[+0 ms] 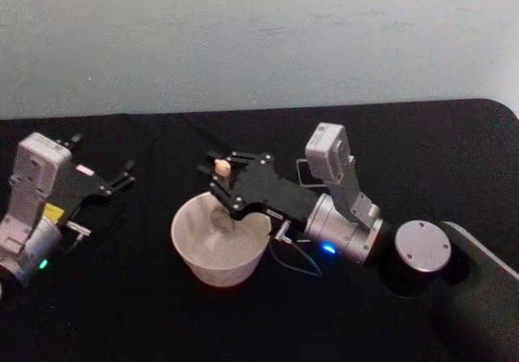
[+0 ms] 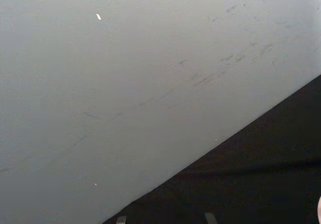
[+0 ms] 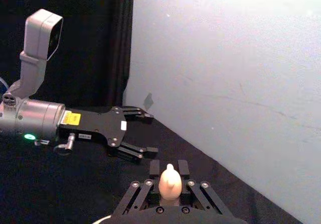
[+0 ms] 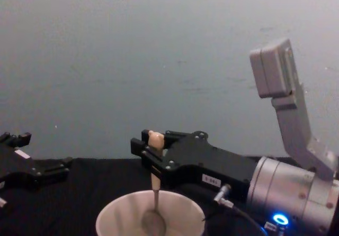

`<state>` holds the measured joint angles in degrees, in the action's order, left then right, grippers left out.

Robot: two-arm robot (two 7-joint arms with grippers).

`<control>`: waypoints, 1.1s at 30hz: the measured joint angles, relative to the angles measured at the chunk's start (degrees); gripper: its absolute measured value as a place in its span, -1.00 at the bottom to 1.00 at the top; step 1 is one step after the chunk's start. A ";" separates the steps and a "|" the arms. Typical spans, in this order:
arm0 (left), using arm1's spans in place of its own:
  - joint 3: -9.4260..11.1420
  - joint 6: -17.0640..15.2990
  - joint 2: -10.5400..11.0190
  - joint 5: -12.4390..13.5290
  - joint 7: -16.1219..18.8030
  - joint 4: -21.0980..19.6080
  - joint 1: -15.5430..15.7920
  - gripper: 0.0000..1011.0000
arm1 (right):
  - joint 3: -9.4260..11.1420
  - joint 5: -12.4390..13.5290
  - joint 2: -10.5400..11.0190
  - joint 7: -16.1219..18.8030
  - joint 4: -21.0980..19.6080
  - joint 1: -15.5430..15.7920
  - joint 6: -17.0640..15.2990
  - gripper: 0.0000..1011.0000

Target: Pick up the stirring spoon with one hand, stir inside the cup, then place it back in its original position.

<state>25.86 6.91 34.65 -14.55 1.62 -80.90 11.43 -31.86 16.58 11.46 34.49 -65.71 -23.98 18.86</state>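
**Supervisor:** Report the cup and the spoon, nearest first.

**Operator:** Nearest to me, the cup [image 1: 220, 248] stands upright on the black table [image 1: 122, 313], just left of centre. The stirring spoon [image 4: 155, 141] stands in it with its long axis close to vertical. Its metal bowl is down near the cup's floor and its bear head is up above the rim. My right gripper [image 1: 220, 170] reaches in from the right over the cup's far rim. Its fingers are pressed on the beige handle just under the head.

**Supervisor:** Other arm, and obstructions?

**Operator:** My left gripper [image 1: 127, 175] sits well apart to the left, fingers spread, holding nothing, off the working line. Farther back I make out a dark square holder [image 1: 302, 172] just behind the right arm's wrist camera [image 1: 328, 152]. It lies right of the cup and beyond it. It is mostly hidden, so I rate that identification as probable only. Beyond it is the pale wall [image 1: 243, 37].

**Supervisor:** Assessment?

**Operator:** I judge the stir to be at hand. The governing relation is the spoon upright inside the rim. Circles must be small, or the neck strikes the cup's side and may tip it. The return calls for a straight lift along the spoon's axis first. After that comes travel right and away to the holder, which my own wrist partly screens.
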 joint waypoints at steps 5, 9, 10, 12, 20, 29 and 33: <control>0.00 0.00 0.00 0.00 0.00 0.00 0.00 0.98 | 0.31 0.02 0.03 0.05 -0.05 0.25 -0.12 -0.58; 0.00 0.00 0.00 0.00 0.00 0.00 0.00 0.98 | 0.51 0.11 0.02 0.11 -0.30 0.42 -0.23 -0.58; 0.00 0.00 0.00 0.00 0.00 0.00 0.00 0.98 | 0.55 0.14 0.03 0.13 -0.40 0.47 -0.26 -0.58; 0.00 0.00 0.00 0.00 0.00 0.00 0.00 0.98 | 0.72 0.31 0.10 0.18 -0.75 0.64 -0.38 -0.58; 0.00 0.00 0.00 0.00 0.00 0.00 0.00 0.98 | 1.76 2.11 1.33 1.29 -3.89 1.28 -0.68 -0.58; 0.00 0.00 0.00 0.00 0.00 0.00 0.00 0.98 | 4.49 7.90 4.17 3.31 -10.96 2.08 -2.43 -0.58; 0.00 0.00 0.00 0.00 0.00 0.00 0.00 0.98 | 5.68 9.94 5.53 3.74 -13.19 2.11 -2.65 -0.58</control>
<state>25.86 6.91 34.64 -14.55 1.62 -80.90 11.43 -26.18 26.53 16.99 38.23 -78.90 -21.87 16.21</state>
